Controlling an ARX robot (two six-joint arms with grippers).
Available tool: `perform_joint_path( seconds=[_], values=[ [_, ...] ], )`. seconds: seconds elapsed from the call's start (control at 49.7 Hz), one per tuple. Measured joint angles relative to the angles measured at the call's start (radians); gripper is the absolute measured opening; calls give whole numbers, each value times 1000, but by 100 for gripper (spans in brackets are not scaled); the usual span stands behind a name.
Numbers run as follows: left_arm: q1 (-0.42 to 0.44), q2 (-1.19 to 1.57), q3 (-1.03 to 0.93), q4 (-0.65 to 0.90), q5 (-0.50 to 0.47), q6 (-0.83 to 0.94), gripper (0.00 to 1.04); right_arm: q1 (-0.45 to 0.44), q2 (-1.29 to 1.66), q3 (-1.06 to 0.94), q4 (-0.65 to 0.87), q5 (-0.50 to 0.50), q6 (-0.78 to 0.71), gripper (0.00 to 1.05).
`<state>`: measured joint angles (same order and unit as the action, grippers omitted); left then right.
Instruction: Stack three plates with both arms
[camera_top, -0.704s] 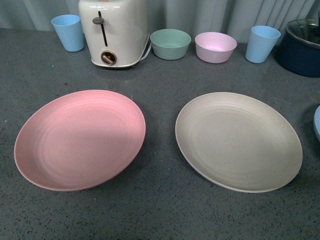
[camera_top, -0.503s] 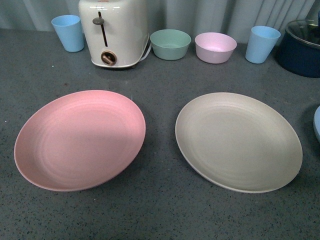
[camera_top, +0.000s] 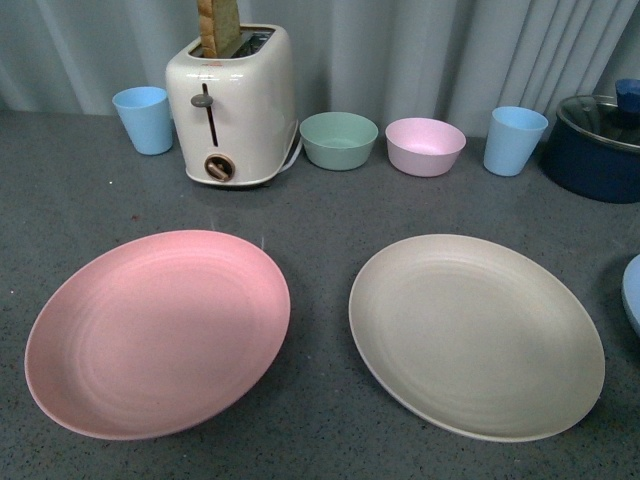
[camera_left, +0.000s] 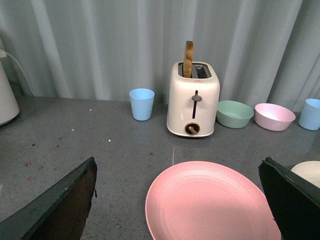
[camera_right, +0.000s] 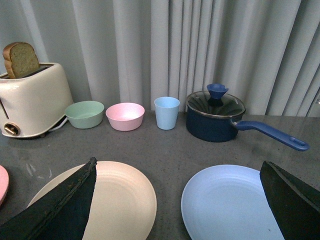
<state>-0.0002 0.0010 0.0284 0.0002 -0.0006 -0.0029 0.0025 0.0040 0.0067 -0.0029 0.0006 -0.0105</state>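
Note:
The pink plate lies on the grey counter at the front left, the beige-cream plate at the front right. Only the rim of the light blue plate shows at the right edge of the front view. No arm shows in the front view. In the left wrist view my left gripper is open, its black fingers wide apart above the pink plate. In the right wrist view my right gripper is open above the gap between the beige-cream plate and the light blue plate.
Along the back stand a light blue cup, a cream toaster with bread in it, a green bowl, a pink bowl, another blue cup and a dark blue saucepan with a glass lid. A grey curtain hangs behind.
The front view has tilted up: everything sits lower in the picture, and the toaster's top, the bread and the curtain now show. The plates have not moved on the counter.

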Motion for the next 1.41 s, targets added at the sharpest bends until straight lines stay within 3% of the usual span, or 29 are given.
perform_joint_path(
  seconds=[0.141,0.201,0.262,0.403,0.483,0.584,0.785,1.087,1.409],
  values=[
    [0,0,0,0,-1,0,98,0,0,0,0,0,0,97],
    [-16,37,3,-6,-107,-67,98,0,0,0,0,0,0,97],
    [6,106,6,19,-140,-135,98,0,0,0,0,2,0,97],
    [153,341,38,231,-13,-200,98,0,0,0,0,-1,0,97],
    [169,467,81,341,19,-170,98,0,0,0,0,-1,0,97],
    [175,763,193,465,130,-89,98,0,0,0,0,-1,0,97],
    [208,1206,362,504,73,-7,98,0,0,0,0,-1,0,97],
    [229,1531,564,324,186,71,98,0,0,0,0,-1,0,97],
    [194,1765,784,126,212,215,98,0,0,0,0,-1,0,97]
  ],
)
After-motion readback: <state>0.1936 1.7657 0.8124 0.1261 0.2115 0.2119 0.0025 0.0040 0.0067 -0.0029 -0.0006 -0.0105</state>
